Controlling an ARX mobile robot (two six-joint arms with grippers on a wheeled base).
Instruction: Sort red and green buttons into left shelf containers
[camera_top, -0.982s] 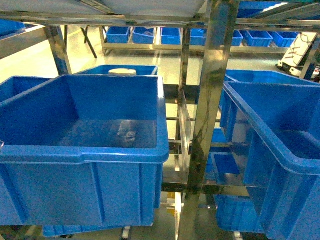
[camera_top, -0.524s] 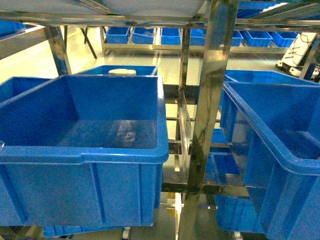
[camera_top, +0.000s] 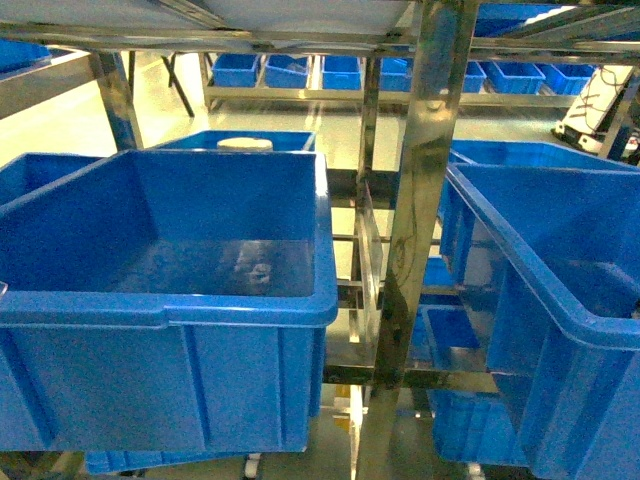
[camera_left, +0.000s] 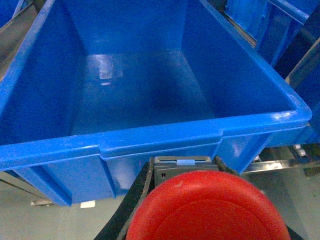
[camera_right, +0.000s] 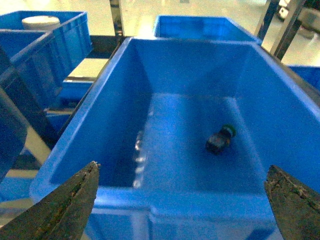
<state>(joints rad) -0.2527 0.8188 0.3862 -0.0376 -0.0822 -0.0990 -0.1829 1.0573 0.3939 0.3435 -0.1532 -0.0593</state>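
A green button has landed in the right-hand bin over the last second; the head view drifts very slightly, so the right-hand bin sits a touch differently in frame. Two large blue bins rest on the steel shelf, one on each side of a perforated upright post. The left bin shows a bare glossy floor with a faint scuff near the middle. From the left wrist camera, this bin's near rim lies just ahead of the left gripper, which is clamped on a red button whose round cap fills the lower frame; a grey body with a small pale sticker peeks out just above the cap. The right wrist camera looks into the right bin, where a single green button lies on its side on the floor, green cap pointing up-right. The right gripper stands wide apart, its dark fingertips at the frame's lower corners. A bin further back holds a white round lid. No writing is legible anywhere.
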